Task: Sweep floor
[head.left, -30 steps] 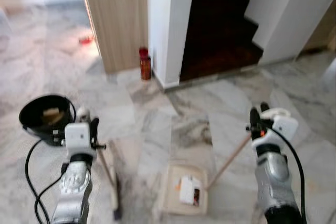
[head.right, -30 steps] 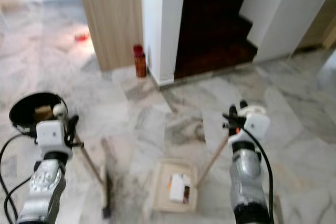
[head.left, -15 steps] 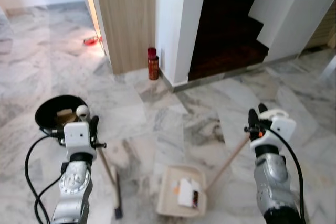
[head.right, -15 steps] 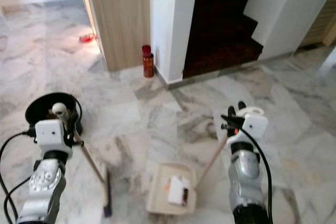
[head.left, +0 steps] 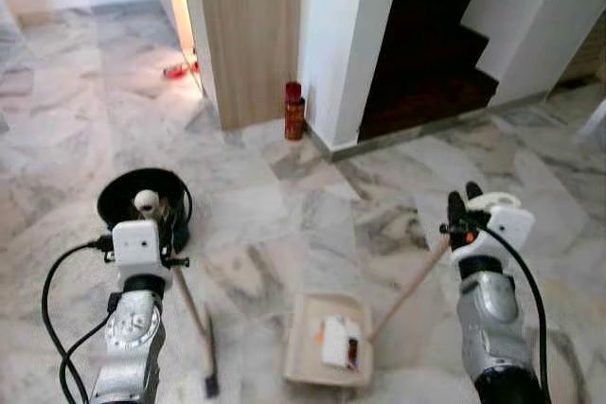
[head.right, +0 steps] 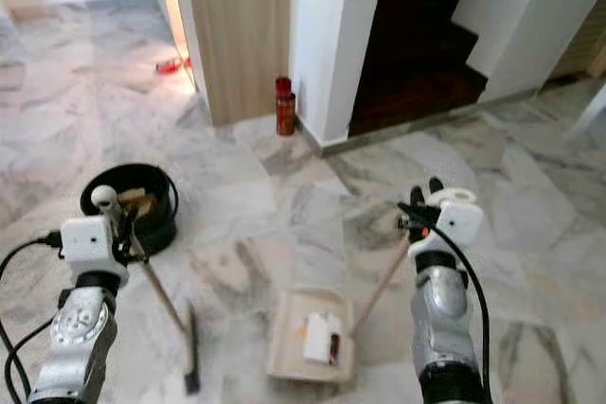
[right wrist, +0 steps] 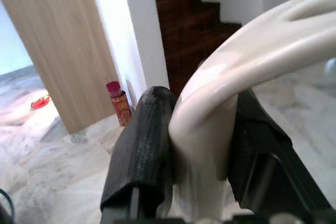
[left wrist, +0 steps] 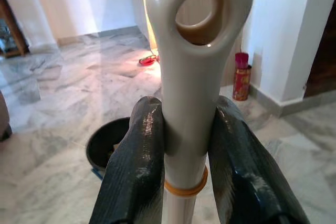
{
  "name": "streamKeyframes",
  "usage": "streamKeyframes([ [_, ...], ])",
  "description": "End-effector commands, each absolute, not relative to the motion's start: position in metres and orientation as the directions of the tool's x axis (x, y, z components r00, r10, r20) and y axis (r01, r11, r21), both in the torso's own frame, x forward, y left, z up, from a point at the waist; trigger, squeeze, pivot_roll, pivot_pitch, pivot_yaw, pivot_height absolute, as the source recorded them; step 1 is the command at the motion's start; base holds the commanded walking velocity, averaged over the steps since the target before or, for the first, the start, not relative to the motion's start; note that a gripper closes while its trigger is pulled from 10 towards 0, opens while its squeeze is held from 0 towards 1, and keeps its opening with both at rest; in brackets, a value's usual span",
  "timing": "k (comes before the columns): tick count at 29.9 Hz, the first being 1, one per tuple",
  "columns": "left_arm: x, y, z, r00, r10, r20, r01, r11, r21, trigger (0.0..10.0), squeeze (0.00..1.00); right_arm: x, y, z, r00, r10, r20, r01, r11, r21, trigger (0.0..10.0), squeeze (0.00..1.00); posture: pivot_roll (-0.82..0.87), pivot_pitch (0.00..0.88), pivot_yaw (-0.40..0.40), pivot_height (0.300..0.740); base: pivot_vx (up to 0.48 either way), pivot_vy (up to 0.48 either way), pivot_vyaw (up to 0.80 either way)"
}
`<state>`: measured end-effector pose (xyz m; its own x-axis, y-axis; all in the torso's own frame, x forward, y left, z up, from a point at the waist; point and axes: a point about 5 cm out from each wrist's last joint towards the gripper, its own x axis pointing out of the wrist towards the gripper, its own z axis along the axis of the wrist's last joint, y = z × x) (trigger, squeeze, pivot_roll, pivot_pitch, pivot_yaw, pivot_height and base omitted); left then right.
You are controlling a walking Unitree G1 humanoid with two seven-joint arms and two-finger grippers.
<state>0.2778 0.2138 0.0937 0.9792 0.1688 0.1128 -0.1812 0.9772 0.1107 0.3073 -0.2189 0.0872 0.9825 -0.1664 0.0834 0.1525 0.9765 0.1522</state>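
My left gripper [left wrist: 185, 153] is clenched on the cream handle top of the broom [head.left: 194, 314], whose stick slants down to a dark head resting on the marble floor [head.left: 76, 139] near-left, just beside the dustpan. My right gripper [right wrist: 197, 145] is clamped round the dustpan's looped cream handle, w/ the dustpan [head.left: 308, 352] flat on the floor betw. my arms, holding a white scrap & smth dark. A black bin [head.left: 118, 205] sits just past the left arm, a red can [head.left: 294, 111] stands far off by the wood panel, w/ dark stairs [head.left: 426, 54] to the far right.
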Motion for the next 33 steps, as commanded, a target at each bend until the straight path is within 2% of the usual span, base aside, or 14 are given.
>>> streamKeyframes([
  [1,0.2812,0.2098,0.1015,0.977,0.156,0.148,-0.173,0.979,0.108,10.0,0.00,0.3075,-0.2249,0.0948,0.975,-0.191,0.117,0.171,0.972,0.160,10.0,0.00,0.04,0.000,-0.015,0.740,0.000,0.412,0.00],
  [33,0.2801,0.2084,0.1005,0.978,0.150,0.145,-0.166,0.980,0.106,10.0,0.00,0.3090,-0.2226,0.0967,0.977,-0.178,0.119,0.159,0.975,0.155,10.0,0.00,0.04,0.000,-0.020,0.740,0.000,0.415,0.00],
])
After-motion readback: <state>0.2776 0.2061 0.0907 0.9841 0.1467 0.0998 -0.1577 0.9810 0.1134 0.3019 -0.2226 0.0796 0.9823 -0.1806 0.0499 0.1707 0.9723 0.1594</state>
